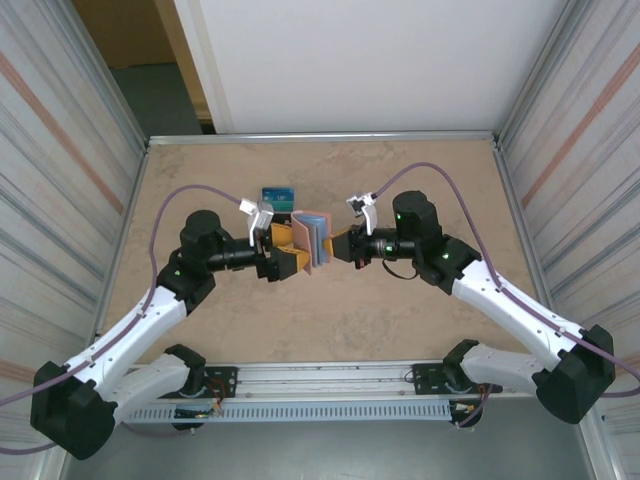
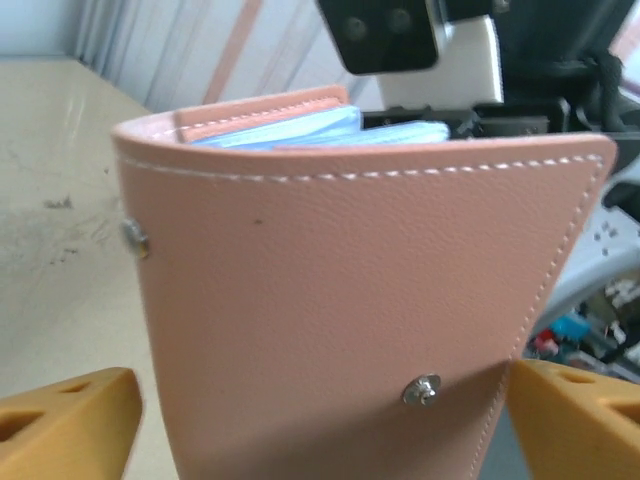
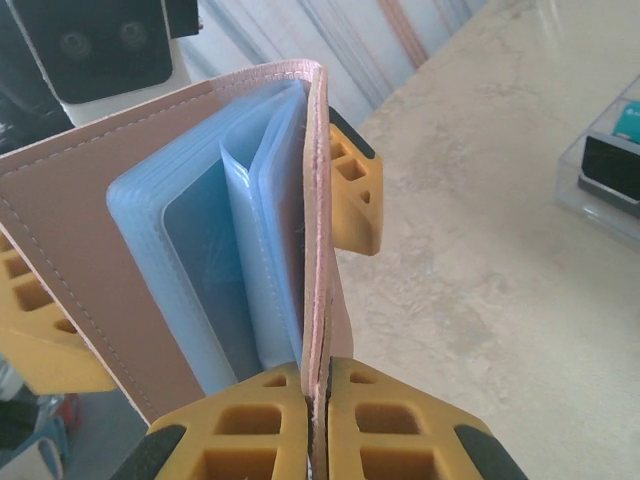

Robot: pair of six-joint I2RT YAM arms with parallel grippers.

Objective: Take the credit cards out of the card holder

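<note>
At centre of the top view, holder [image 1: 311, 241] up on edge, opened like a book, pink covers outward, blue sleeves [image 1: 316, 228] fanned toward the right gripper. Flanked by left gripper [image 1: 284, 252] on its left and right gripper [image 1: 339, 246] on its right, both pointing inward over the counter [image 1: 400, 330]. From the left wrist: pink outer cover across most of the frame, white stitching along the top edge, two metal snaps [image 2: 423, 391], light blue sleeves peeking over the top. Left jaws wide apart, yellow fingers [image 2: 62, 425] at the lower-left and lower-right corners, holder between them. Clear gap at the lower-left finger. Lower-right finger just beside the cover's edge, touching or not cannot tell. From the right wrist: right jaws together at bottom centre, clamped on the thin edge of one pink cover running up the middle of the frame. Other cover angled out to the left, sleeves spread between the two. Darker blue rectangle inside the front sleeve, too blurred through the plastic to name. One yellow finger of the left gripper behind the clamped cover, right of centre, another at the left edge. Just above the holder in the top view, near but apart, a dark stand [image 1: 279, 196] with a teal face. Holder lifted off the counter.
</note>
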